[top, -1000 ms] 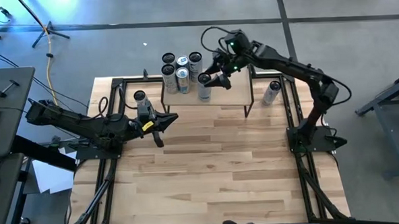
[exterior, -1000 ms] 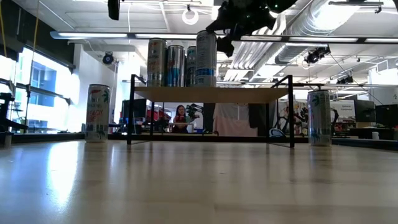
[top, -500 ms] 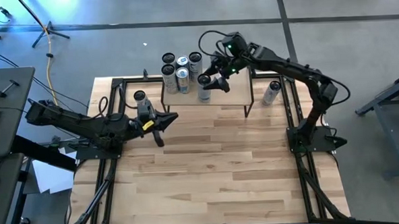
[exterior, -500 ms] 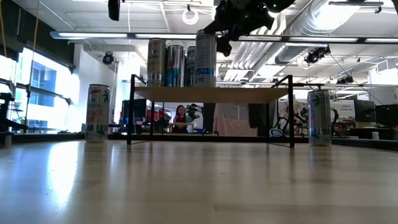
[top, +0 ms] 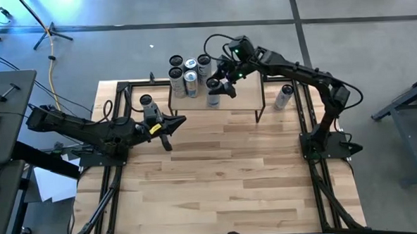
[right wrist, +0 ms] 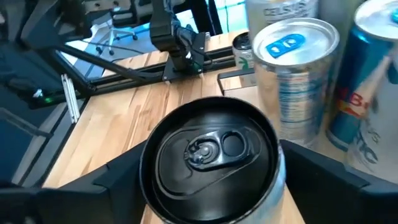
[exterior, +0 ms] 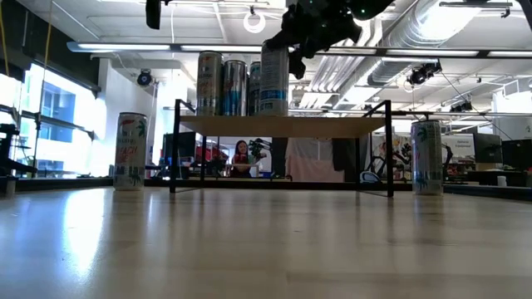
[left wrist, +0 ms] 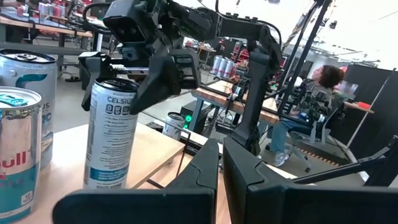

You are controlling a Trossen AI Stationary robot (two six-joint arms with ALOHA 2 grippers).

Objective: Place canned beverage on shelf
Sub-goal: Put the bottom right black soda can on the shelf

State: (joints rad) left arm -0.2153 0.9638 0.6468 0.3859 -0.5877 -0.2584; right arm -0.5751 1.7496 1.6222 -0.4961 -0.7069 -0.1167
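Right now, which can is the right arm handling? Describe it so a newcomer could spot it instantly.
Find the shelf at the table's far edge. Six cans stand on it; the can is the black-topped one nearest the table's middle, beside the cluster, under the right claw. Two of its neighbours have silver lids.

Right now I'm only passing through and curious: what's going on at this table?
The right end effector straddles the top of a can standing on the shelf, beside five other cans. The left end effector waits shut over the table. Two more cans stand on the tabletop.
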